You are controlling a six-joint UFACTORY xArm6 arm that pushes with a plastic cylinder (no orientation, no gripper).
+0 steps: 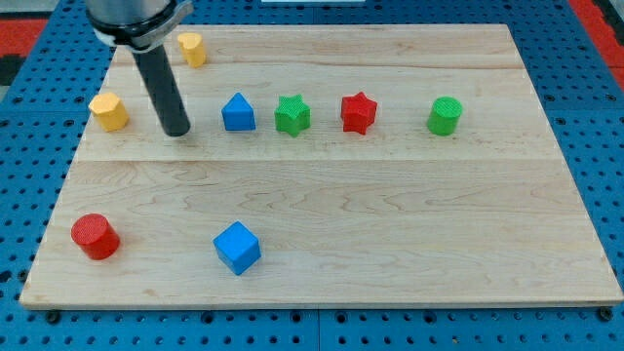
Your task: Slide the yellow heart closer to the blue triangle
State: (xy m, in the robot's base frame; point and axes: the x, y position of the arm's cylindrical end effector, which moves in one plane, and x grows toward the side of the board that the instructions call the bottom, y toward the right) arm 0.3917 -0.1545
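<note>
My tip is resting on the worktop, between a yellow block at the view's left and the blue triangle, touching neither. Another yellow block is sitting near the top edge, just beside the rod. Which one is the heart I cannot tell for sure; I am guessing the upper one. My tip is standing on the wrong side for pushing either towards the triangle, so it is probably repositioning. (There is no gripper here to be open or closed, only a bare rod.)
</note>
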